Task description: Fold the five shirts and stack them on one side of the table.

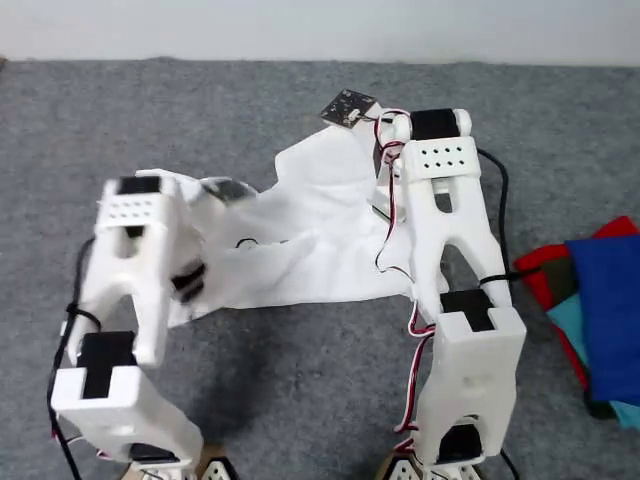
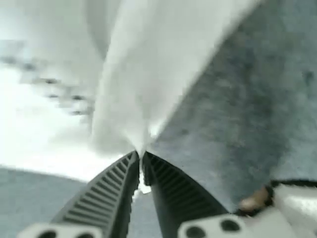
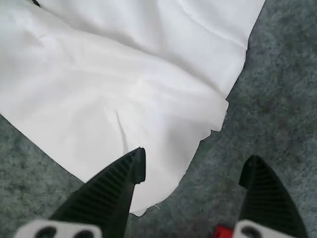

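Your left gripper (image 2: 140,159) pinches one side of the crumpled white cloth shirt (image 1: 310,235), while your right gripper (image 3: 195,166) hangs partly open over its other side, straddling the hem.

So the white shirt (image 1: 300,240) is lying rumpled and bunched across the middle, not folded yet, its left edge lifted a bit. Over at the right edge sits a folded pile (image 1: 585,320): blue shirt (image 1: 605,300) on top, teal shirt (image 1: 568,318) and red shirt (image 1: 540,262) peeking out underneath.
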### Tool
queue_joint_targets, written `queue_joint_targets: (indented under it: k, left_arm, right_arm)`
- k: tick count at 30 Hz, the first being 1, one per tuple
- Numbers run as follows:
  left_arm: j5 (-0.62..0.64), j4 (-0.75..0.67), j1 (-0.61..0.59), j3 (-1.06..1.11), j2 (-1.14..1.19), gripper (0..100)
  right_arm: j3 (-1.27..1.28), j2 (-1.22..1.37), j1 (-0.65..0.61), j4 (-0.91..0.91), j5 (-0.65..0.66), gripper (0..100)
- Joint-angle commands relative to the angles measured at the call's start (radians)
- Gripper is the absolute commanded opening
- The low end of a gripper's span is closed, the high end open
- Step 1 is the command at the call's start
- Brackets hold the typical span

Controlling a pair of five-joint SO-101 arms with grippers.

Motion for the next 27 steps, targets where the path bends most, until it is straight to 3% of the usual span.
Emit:
queue_joint_targets:
  k: [1,10,19,27]
  left_arm:
    - [-0.011,-0.014,-0.048,-0.176,0.011,1]
    - [-0.005,-0.058,-0.058,-0.499,0.23,1]
    - [0.025,0.014,-0.106,-0.8,0.43,1]
    - [0.029,0.094,-0.106,-1.013,0.531,1]
  right_arm:
    - [-0.057,-0.067,0.03,0.028,-0.014,31.8]
    - [-0.057,-0.062,0.033,0.162,-0.008,31.8]
    - [-0.055,-0.03,0.028,0.036,-0.006,32.1]
    - [-0.057,0.077,-0.067,0.035,0.061,32.2]
